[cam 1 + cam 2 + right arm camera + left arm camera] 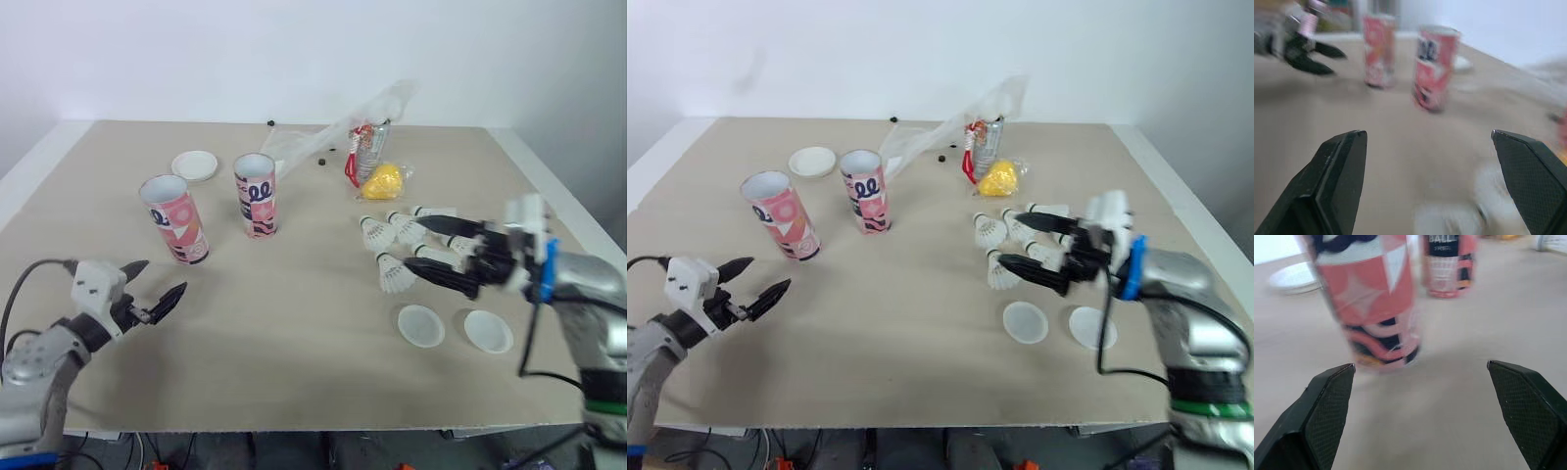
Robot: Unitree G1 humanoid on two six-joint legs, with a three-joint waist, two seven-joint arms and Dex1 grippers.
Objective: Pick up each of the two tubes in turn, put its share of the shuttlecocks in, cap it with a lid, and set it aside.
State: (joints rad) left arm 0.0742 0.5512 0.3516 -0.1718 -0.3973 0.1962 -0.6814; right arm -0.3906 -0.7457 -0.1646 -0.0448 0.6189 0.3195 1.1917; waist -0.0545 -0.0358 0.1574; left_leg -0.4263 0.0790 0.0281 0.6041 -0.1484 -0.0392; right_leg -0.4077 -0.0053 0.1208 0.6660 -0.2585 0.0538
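Left pincer wide open, empty, pink tube just ahead, right pincer open among shuttlecocks, lids near

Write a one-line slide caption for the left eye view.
Open left gripper faces the nearer tube while open right gripper hovers at the shuttlecocks; three white lids lie loose.

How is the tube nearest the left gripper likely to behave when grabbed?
The tube is tall, narrow and stands with its top open, so a sideways nudge would likely tip it. It looks like thin card: probably light, and a hard squeeze may dent it.
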